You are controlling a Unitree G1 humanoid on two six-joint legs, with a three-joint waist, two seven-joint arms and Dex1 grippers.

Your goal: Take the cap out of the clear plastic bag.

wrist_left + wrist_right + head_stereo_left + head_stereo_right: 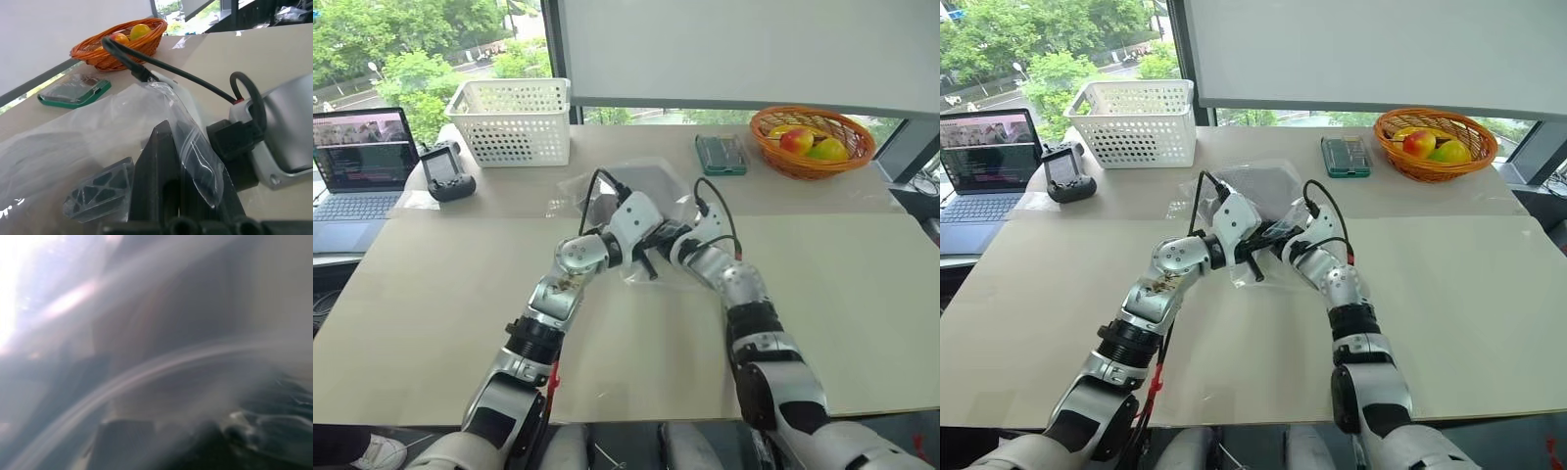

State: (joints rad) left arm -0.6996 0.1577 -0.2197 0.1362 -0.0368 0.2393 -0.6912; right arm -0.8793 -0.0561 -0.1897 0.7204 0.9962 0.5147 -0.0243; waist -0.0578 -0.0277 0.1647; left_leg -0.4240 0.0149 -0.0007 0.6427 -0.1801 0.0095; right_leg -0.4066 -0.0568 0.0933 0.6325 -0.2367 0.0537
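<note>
Pinching a fold of the clear plastic bag [1252, 211] at its near edge, the left gripper [1255, 262] has its black fingers closed on the film. Just right of it, the right gripper [1278, 240] reaches into the bag mouth with jaws spread wide, and the cap [1258, 186] lies inside, a dark lump toward the far end, on the table [1449, 294].

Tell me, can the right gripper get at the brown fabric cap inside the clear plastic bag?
Probably yes: the left gripper pinches the clear plastic bag and the open right gripper is at its mouth.
</note>
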